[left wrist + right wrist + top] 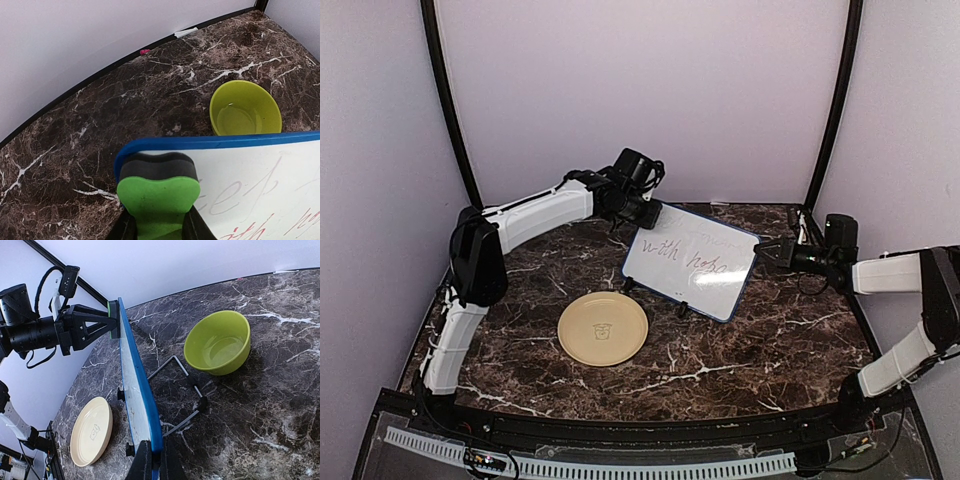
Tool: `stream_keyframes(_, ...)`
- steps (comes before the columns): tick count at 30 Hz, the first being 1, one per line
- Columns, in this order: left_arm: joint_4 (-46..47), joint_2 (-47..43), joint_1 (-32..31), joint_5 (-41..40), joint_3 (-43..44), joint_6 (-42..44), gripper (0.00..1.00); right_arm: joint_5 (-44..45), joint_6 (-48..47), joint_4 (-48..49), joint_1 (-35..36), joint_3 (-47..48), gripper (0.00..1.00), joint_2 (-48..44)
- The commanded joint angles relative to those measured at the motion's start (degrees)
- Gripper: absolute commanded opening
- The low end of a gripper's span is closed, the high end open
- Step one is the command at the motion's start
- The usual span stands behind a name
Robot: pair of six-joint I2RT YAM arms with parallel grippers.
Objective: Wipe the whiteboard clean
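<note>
where the whiteboard (690, 262) stands: 1 o'clock of plate (603, 328)
look: blue frame, red scrawl, perhaps "with hope"
left gripper (642, 212): clamps eraser (157, 200), board's 10 o'clock corner
right gripper (152, 460): pinches 3 o'clock edge

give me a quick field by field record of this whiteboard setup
board: whiteboard propped on its feet on the table
writing: red words across the middle of the board, faint grey letters above, not yet wiped
left gripper: shut on the green eraser, held against the board's upper corner
right gripper: clamped on the board's opposite side edge
behind board: green bowl
in front of board: tan plate, apart from the board
</note>
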Motion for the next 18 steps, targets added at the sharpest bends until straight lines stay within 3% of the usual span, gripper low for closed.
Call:
stream_keyframes(1,-5.03,2.41,-2.75,2.01,2.3,1.82,0.04,0.43,-2.27,1.3,0.45,-0.38,0.0,-0.66)
stream_keyframes(8,-7.42,2.35,-3.67,1.77,2.54,2.38,0.03,0.51,-2.42,1.19,0.58,-0.56,0.0,-0.79)
stream_keyframes(18,-7.32,1.65,1.97,2.26,4.96,-1.85,0.03,0.5,-2.59,1.01,0.63,-0.44,0.0,-0.69)
